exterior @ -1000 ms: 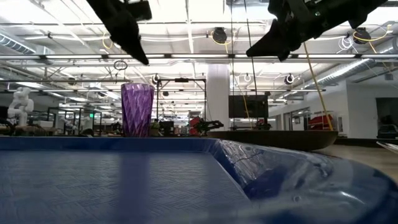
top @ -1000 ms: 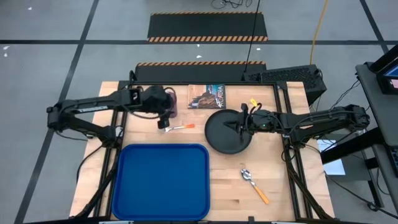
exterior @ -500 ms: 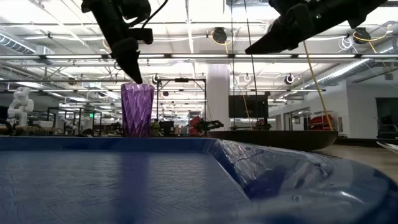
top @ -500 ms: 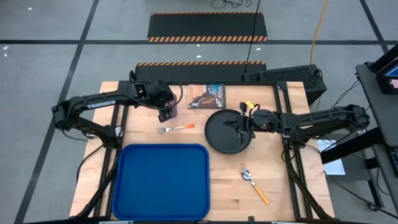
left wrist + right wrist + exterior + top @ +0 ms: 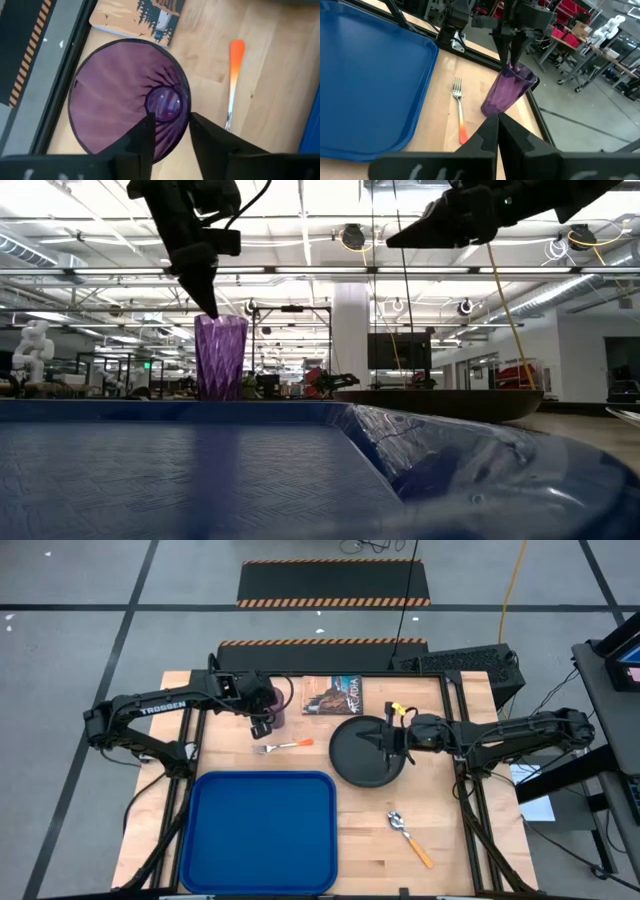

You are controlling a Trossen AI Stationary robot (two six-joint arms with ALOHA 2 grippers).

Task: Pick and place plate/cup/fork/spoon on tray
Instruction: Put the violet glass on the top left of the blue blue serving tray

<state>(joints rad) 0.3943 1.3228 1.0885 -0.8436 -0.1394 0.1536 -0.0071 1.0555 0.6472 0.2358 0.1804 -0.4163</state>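
The purple cup (image 5: pixel 276 708) stands upright on the table near its far edge, and the low view (image 5: pixel 220 357) shows it too. My left gripper (image 5: pixel 170 122) is open and points down at the cup's rim. One finger is over the inside and one just outside. The fork (image 5: pixel 283 746) lies flat on the wood, near of the cup. The black plate (image 5: pixel 360 762) rests right of centre, with my right gripper (image 5: pixel 383 741) shut and empty above it. The spoon (image 5: pixel 410 837) lies at the near right. The blue tray (image 5: pixel 260 777) is at the near left. My left gripper comes from above, pointing down, with its fingers (image 5: pixel 145 130) astride the cup's rim (image 5: pixel 172 145) on the side toward the arm. I cannot tell whether they touch the rim. The cup stands upright on the table.
A book (image 5: pixel 333 695) lies flat at the far edge between the cup and the plate. Bare wood shows between the tray and the plate, around the spoon. Black frame rails run along the table's sides.
My left gripper has moved from over the fork toward the table's far edge and has come down to the cup's rim. My right gripper has risen a little above the plate. The cup, fork, plate and spoon have stayed in place.
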